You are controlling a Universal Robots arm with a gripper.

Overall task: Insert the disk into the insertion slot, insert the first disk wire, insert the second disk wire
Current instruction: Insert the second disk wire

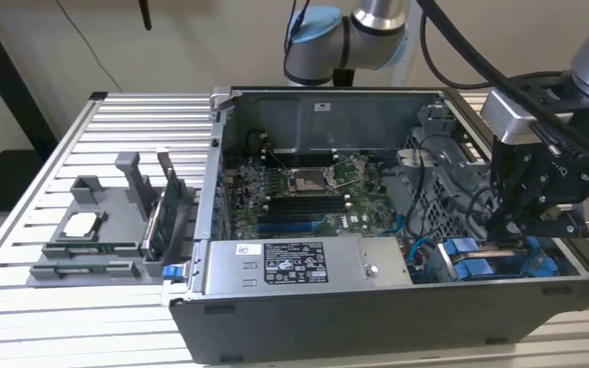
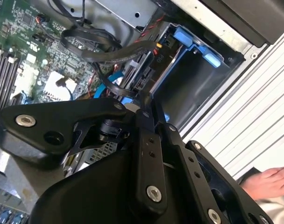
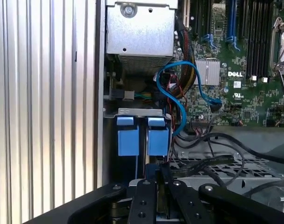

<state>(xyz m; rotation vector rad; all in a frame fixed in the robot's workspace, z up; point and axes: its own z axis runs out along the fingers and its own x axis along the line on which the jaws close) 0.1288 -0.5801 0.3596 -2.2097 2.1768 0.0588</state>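
Observation:
My gripper (image 1: pixel 506 230) hangs low inside the open computer case (image 1: pixel 223 153), over the drive bay at the exterior view's right. Two bright blue carrier tabs (image 3: pixel 128 137) (image 3: pixel 158 137) stand side by side in that bay, just beyond the gripper (image 3: pixel 157 175). They also show as blue pieces (image 1: pixel 468 264) in the exterior view. The disk's labelled face is hidden. A blue wire (image 3: pixel 179 98) loops from the motherboard down toward the bay and ends close to the gripper (image 2: pixel 139 105). Black wires (image 3: pixel 212 163) lie across the metal cage beside it.
A grey labelled power-supply box (image 1: pixel 305 264) sits along the case's front, with the motherboard (image 1: pixel 305 192) behind it. A grey fixture (image 1: pixel 100 230) with parts stands on the slatted table (image 1: pixel 28 307) at the exterior view's left. A person's hand (image 2: pixel 268 182) rests outside the case.

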